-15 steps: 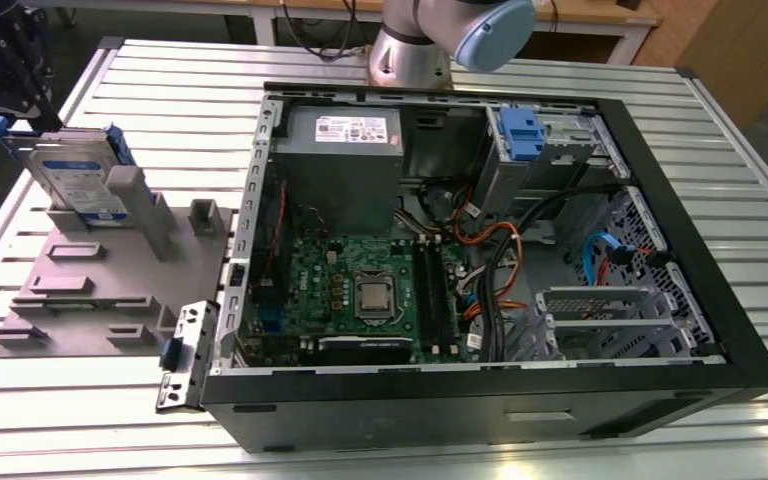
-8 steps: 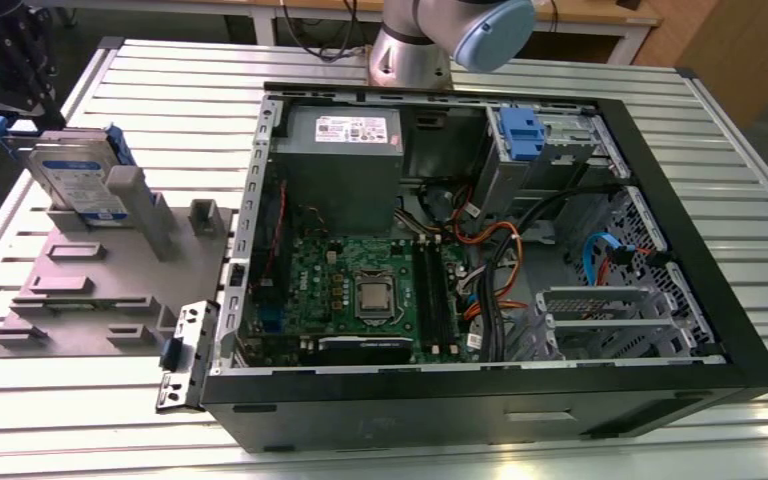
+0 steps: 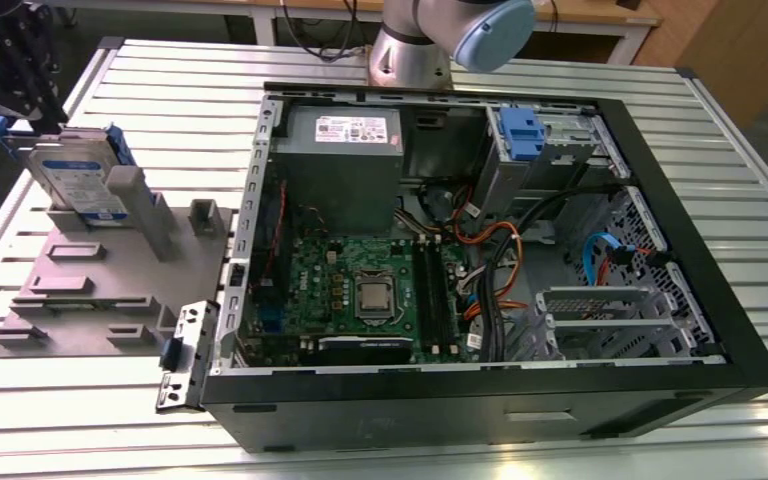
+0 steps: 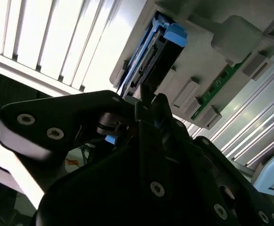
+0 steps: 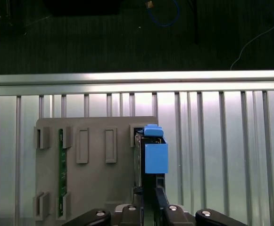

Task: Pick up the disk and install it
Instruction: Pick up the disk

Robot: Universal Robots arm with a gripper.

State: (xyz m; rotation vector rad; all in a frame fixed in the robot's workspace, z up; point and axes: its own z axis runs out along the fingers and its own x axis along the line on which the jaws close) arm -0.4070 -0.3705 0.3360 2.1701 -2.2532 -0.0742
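Looking across the exterior view, we find the arm's base beyond the open computer case and the gripper poised at that view's far left, directly above the disk. The disk stands on edge in a grey fixture plate on the slatted table. Whether the gripper clasps it, we cannot tell. The disk's white-and-blue label carries print too small to read
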